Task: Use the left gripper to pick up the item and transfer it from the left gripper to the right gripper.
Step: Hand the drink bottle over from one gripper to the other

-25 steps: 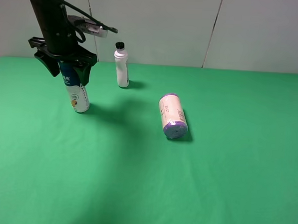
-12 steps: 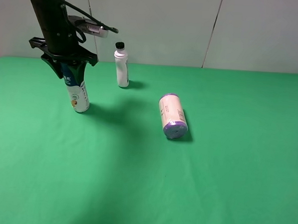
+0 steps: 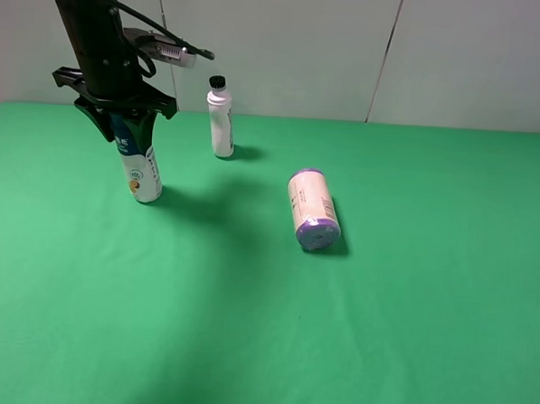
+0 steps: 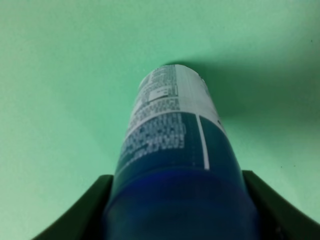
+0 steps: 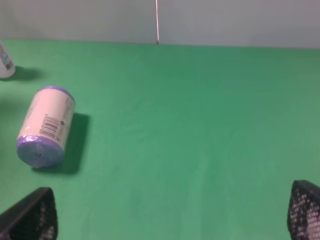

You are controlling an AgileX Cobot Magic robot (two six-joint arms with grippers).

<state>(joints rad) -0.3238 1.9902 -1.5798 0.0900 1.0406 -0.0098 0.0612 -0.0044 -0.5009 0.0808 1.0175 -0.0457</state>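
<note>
A tall bottle [image 3: 143, 170] with a blue top and a white lower label stands upright on the green table [image 3: 245, 327] at the far left. My left gripper [image 3: 126, 122] comes down from above and is shut on the bottle's blue upper part. The left wrist view shows the bottle [image 4: 172, 140] filling the gap between the two dark fingers [image 4: 87, 212], its base on the cloth. My right gripper [image 5: 167, 215] is out of the high view. In its wrist view the fingertips stand wide apart, open and empty above bare cloth.
A small white bottle with a black cap [image 3: 221, 118] stands at the back, right of the held bottle. A white canister with purple ends [image 3: 312, 209] lies on its side mid-table, also in the right wrist view [image 5: 46, 125]. A grey wall runs behind.
My left gripper's fingers have closed in on the top of the blue and white bottle. The bottle still stands in the same place.
</note>
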